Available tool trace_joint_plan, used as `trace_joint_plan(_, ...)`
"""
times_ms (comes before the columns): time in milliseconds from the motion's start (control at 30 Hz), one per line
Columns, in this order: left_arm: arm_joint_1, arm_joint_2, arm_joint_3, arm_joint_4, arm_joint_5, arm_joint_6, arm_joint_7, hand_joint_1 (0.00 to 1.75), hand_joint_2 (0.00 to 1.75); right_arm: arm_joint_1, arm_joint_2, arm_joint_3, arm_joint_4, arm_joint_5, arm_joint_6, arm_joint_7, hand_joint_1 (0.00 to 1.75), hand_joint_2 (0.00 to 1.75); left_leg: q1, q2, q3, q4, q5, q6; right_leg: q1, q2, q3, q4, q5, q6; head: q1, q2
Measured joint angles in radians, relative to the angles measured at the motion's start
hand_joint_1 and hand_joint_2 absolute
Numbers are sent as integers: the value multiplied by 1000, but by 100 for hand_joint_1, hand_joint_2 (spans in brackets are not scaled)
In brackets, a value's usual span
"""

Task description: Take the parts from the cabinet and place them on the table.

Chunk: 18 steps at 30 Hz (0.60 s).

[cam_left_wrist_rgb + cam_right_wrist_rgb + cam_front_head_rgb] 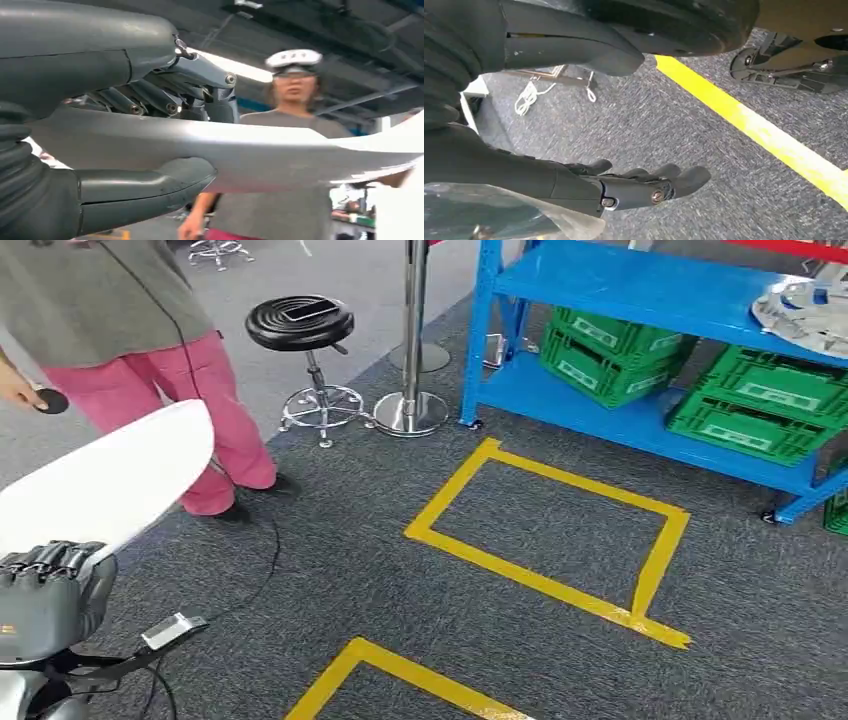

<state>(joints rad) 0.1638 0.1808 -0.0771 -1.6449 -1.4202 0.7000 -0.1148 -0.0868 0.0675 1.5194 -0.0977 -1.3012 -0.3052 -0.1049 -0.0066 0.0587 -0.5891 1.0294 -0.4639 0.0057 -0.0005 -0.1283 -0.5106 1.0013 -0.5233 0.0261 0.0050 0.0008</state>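
your left hand (50,590) grips the white curved part (110,485) at the near left, fingers (165,100) over its top and thumb beneath, just in front of the person in pink trousers (190,400). your right hand (624,187) hangs over the grey carpet (664,120) beside a yellow tape line (754,127), fingers spread and holding nothing. more silver parts (805,315) lie on the blue cabinet (640,290) at the far right, above green crates (750,410).

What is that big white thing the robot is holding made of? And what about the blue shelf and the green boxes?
The white part in the left hand looks like smooth moulded plastic with a soft sheen, though painted metal is possible. The blue shelf looks like painted steel: thin flat boards, straight posts. The green crates look like matte plastic with slotted sides.
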Motion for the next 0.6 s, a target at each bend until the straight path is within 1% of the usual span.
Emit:
trace_joint_plan(33,0,0,0,0,0,0,0,175,175,-2,0,0,0,0,0,0,0,175,3,-14,1,-7,3,8,1,-12,7,-3,-3,7,-1,0)
trace_joint_plan(67,1,-3,0,0,0,0,0,175,175,-2,-2,0,1,2,0,0,0,175,10,-24,6,-15,9,16,-4,32,-1,4,-17,17,3,0)
trace_joint_plan(100,-3,-5,0,0,2,0,0,175,175,-4,-2,0,0,5,0,0,0,175,12,-32,6,-16,11,20,-6,91,-15,37,-40,17,5,0)
trace_joint_plan(133,-8,-7,-1,0,3,0,-1,175,175,-3,-2,0,0,8,3,4,0,175,12,-44,4,-16,12,26,-6,118,-51,111,-78,16,10,0)
trace_joint_plan(167,-11,-11,-5,0,3,0,-3,175,175,-1,-2,1,0,10,6,8,0,175,11,-55,3,-15,12,29,-6,126,-93,197,-113,16,9,0)
trace_joint_plan(200,-11,-16,-9,0,5,0,-3,175,175,2,-2,0,0,10,8,11,0,175,10,-69,2,-15,12,29,-5,128,-136,276,-139,16,10,0)
trace_joint_plan(233,-11,-22,-14,0,10,0,-6,175,175,5,-2,0,0,9,8,11,0,175,8,-85,3,-14,12,30,-5,128,-168,325,-141,15,9,0)
trace_joint_plan(267,-11,-30,-18,0,17,0,-10,175,175,6,-2,1,0,9,9,14,0,175,8,-101,5,-14,12,30,-4,128,-172,315,-115,13,9,0)
trace_joint_plan(300,-11,-38,-21,0,21,0,-17,175,175,6,-2,1,0,9,9,15,0,175,7,-117,6,-14,12,30,-4,131,-154,257,-68,11,10,0)
trace_joint_plan(333,-11,-46,-23,0,29,0,-27,175,175,5,-2,0,0,9,9,17,0,175,7,-131,9,-14,12,29,-5,138,-119,173,-16,8,10,0)
trace_joint_plan(367,-11,-58,-23,-3,31,0,-36,175,175,5,-2,1,0,10,10,17,0,175,8,-144,11,-13,11,28,-7,162,-81,81,31,5,10,0)
trace_joint_plan(400,-11,-71,-23,-5,37,0,-50,175,175,4,-2,1,0,12,10,17,0,175,8,-155,8,-11,10,25,-11,220,-59,29,35,1,9,0)
trace_joint_plan(433,-13,-86,-21,-9,42,0,-68,175,175,6,-2,0,0,14,8,16,0,175,5,-170,1,-4,9,20,-17,223,-42,6,29,3,7,0)
trace_joint_plan(467,-11,-97,-18,-15,50,1,-86,175,175,6,-2,0,0,14,5,13,0,175,8,-180,-4,-7,14,11,-12,212,-43,10,29,3,8,0)
trace_joint_plan(500,-8,-110,-12,-19,60,1,-106,175,175,5,-2,0,0,14,4,13,0,175,12,-193,-6,-9,17,6,-10,203,-42,12,29,0,8,0)
trace_joint_plan(533,-5,-126,-2,-22,75,1,-137,175,175,5,-2,0,0,11,3,11,0,175,12,-205,-8,-11,19,0,-10,191,-40,10,30,-3,8,0)
trace_joint_plan(567,-2,-141,10,-24,86,1,-167,175,175,5,0,0,0,11,3,9,0,175,11,-194,-10,-2,13,-3,-20,174,-35,0,36,-11,9,0)
trace_joint_plan(600,-1,-155,22,-27,95,1,-183,175,175,4,0,0,0,11,2,8,0,175,4,-131,-20,24,-6,-8,-18,162,-31,-3,35,-17,3,0)
